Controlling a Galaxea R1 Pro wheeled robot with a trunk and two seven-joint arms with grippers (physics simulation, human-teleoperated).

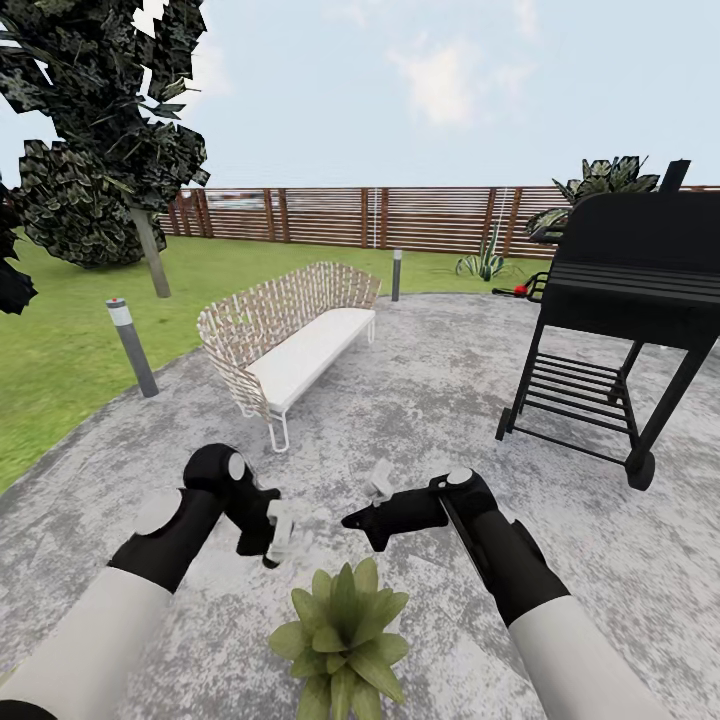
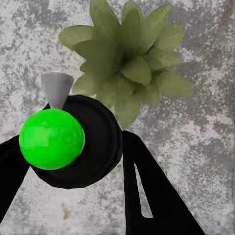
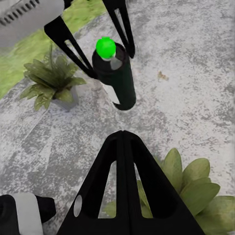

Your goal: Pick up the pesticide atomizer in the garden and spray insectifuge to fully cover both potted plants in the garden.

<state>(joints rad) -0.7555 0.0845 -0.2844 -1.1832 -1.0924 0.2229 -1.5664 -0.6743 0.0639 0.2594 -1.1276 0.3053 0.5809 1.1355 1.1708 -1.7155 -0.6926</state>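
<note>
My left gripper [image 1: 272, 548] is shut on the pesticide atomizer [image 2: 73, 147], a dark cylinder with a bright green ball cap [image 3: 105, 47] and a pale grey nozzle [image 2: 56, 88]. The atomizer [image 3: 117, 73] hangs just above one potted plant [image 1: 345, 630], a rosette of broad green leaves [image 2: 127, 58] on the paving right in front of me. My right gripper [image 1: 352, 522] is shut with nothing in it, close beside the left one and over the same plant [image 3: 191, 188]. A second potted plant [image 3: 51, 81] stands further off near the lawn's edge.
A wicker bench [image 1: 290, 340] with a white seat stands ahead on the left and a black grill [image 1: 620, 300] on the right. A short bollard light [image 1: 132, 348] marks the paving's edge by the lawn [image 1: 60, 330]. A wooden fence [image 1: 400, 215] closes the back.
</note>
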